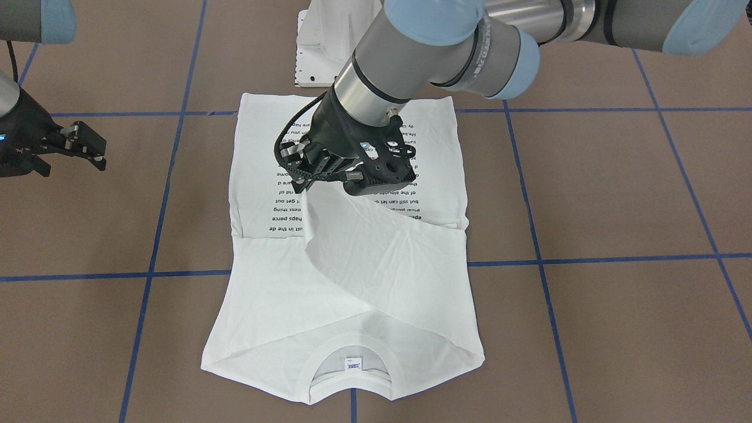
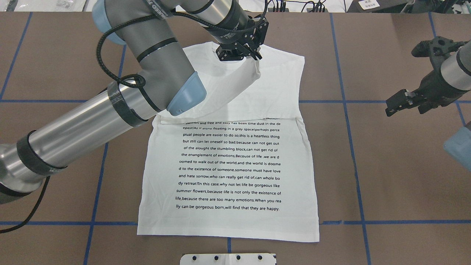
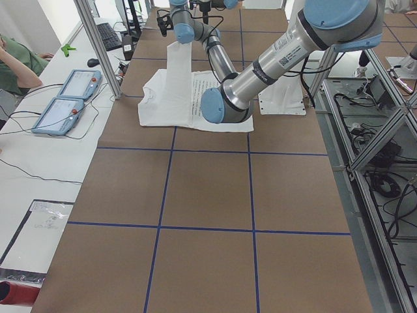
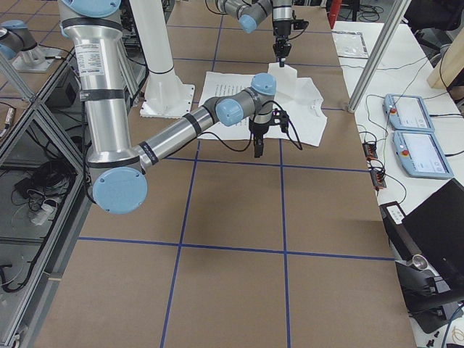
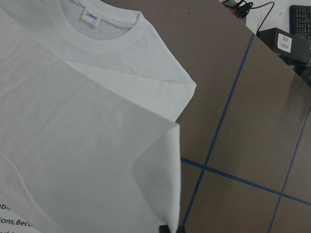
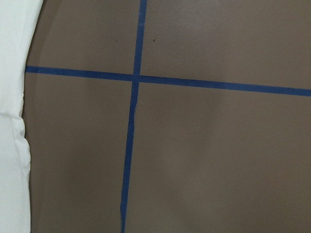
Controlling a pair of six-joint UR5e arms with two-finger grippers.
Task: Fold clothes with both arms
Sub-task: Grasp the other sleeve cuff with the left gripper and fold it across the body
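Observation:
The white T-shirt [image 2: 228, 165] lies flat on the brown table with its black text block up. Its collar [image 1: 349, 346] and neck label [image 1: 353, 364] are at the end far from the robot. My left gripper [image 2: 254, 56] reaches over the shirt's upper part and is shut on a white flap of the shirt [image 1: 352, 247], holding it lifted above the chest. The left wrist view shows this flap's edge [image 5: 172, 165] hanging from the fingertips below the collar [image 5: 112, 46]. My right gripper [image 2: 403, 103] is open and empty, hovering over bare table to the right of the shirt [image 6: 12, 97].
The white pedestal base [image 1: 329, 41] stands at the robot's side just behind the shirt's hem. Blue tape lines [image 2: 342, 103] cross the table. Operator pendants [image 4: 413, 123] and a metal frame post [image 3: 98, 45] stand along the far table edge.

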